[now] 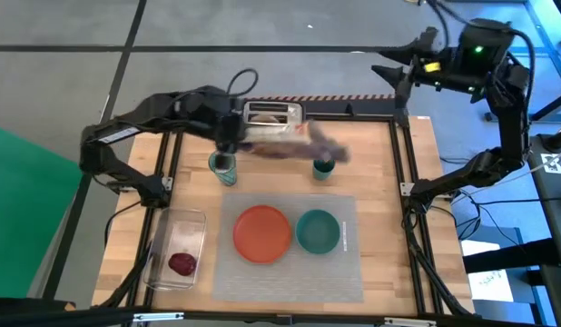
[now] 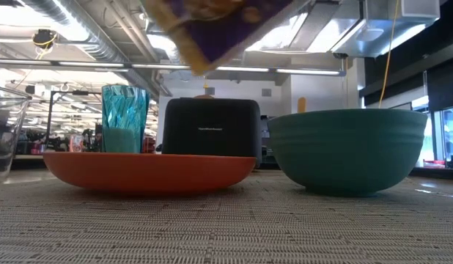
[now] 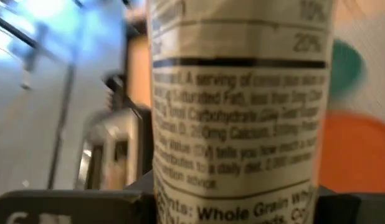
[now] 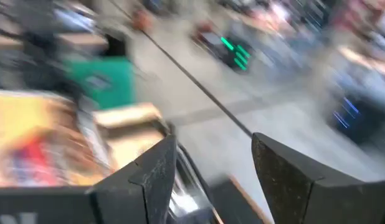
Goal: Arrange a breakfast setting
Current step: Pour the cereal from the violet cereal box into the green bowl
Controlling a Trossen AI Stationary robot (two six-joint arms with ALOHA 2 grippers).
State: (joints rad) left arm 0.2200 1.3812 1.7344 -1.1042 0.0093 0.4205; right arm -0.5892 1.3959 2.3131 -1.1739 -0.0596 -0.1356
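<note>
My left gripper [image 1: 235,136] is shut on the purple cereal box [image 1: 294,143], held in the air in front of the black toaster [image 1: 271,115]. The box also shows at the top of the low view [image 2: 212,29]. The clear bluish tumbler [image 1: 223,166] stands just near of that gripper. The orange plate [image 1: 262,233] and the teal bowl [image 1: 318,231] sit side by side on the grey placemat [image 1: 290,282]. The dark red fruit [image 1: 182,263] lies in a clear tray. My right gripper [image 1: 394,77] is open and empty, beyond the table's far right corner. I cannot make out the spoon. My left gripper pinches the cereal box between its two fingers, one on each broad face, with the printed narrow side panel [image 3: 236,180] facing the wrist camera. The fingers come slanting down from the table's left. The box is lifted clear, stretching toward the table's right and tilted.
A small dark teal object [image 1: 323,168] stands right of the tumbler, under the box's free end. The clear tray [image 1: 176,250] lies at the near left, beside the placemat. The toaster [image 2: 210,128] stands at the far edge.
</note>
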